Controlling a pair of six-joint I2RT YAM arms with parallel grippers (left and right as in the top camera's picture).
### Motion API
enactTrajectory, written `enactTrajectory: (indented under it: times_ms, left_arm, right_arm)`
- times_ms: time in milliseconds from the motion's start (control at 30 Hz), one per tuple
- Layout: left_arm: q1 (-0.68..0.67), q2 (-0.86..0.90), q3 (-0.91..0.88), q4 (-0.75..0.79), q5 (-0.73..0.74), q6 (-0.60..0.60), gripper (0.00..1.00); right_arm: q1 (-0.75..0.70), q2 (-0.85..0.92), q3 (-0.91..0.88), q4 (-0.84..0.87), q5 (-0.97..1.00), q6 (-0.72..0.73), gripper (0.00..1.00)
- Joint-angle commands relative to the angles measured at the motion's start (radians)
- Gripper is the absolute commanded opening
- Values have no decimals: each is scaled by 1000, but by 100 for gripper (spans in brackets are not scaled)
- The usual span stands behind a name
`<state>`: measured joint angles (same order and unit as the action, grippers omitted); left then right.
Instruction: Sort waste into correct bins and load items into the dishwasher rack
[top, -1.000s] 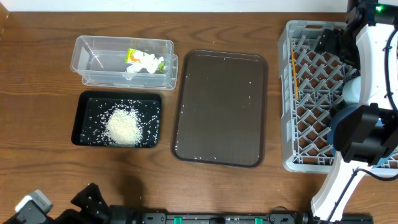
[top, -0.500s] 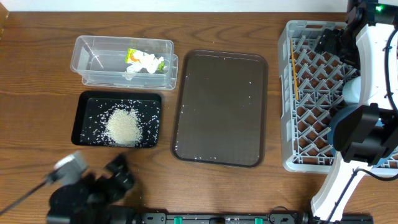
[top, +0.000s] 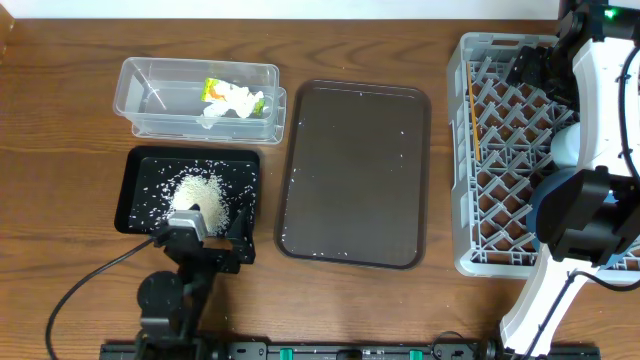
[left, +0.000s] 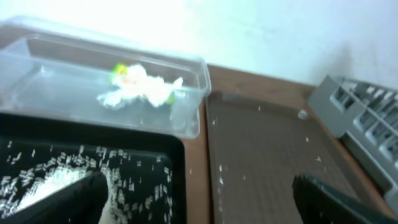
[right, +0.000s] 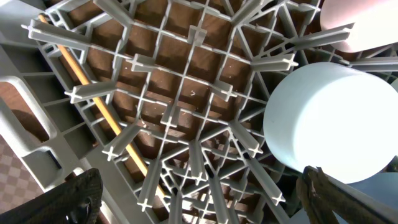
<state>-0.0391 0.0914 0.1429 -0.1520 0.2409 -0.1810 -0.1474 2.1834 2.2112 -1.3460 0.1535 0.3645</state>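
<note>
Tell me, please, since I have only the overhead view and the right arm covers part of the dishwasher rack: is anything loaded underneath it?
Observer: Yes. The right wrist view shows a round pale-blue bowl resting on the grid of the dishwasher rack.
Operator: Is there anything next to that bowl?
Observer: A pink cup shows partly at the frame's edge, just beyond the bowl.
Operator: And is the right gripper holding anything?
Observer: No. The right gripper is open, its fingers wide apart above the grid with nothing between them.
</note>
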Motion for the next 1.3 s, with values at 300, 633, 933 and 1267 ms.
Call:
enactTrajectory:
  times_ms: [300, 633, 933, 1267]
  left_arm:
    - [6, -90, -139, 90, -114, 36, 97]
    - [11, -89, -139, 86, -182, 50, 97]
    - [11, -87, -139, 86, -182, 50, 97]
    - [11, -87, -139, 86, -182, 50, 97]
  right_arm:
    - [-3, -37, 16, -1, 7, 17, 99]
    - [-3, -37, 16, -1, 7, 16, 99]
    - [-2, -37, 16, -1, 7, 16, 99]
    - [-2, -37, 16, -1, 7, 16, 99]
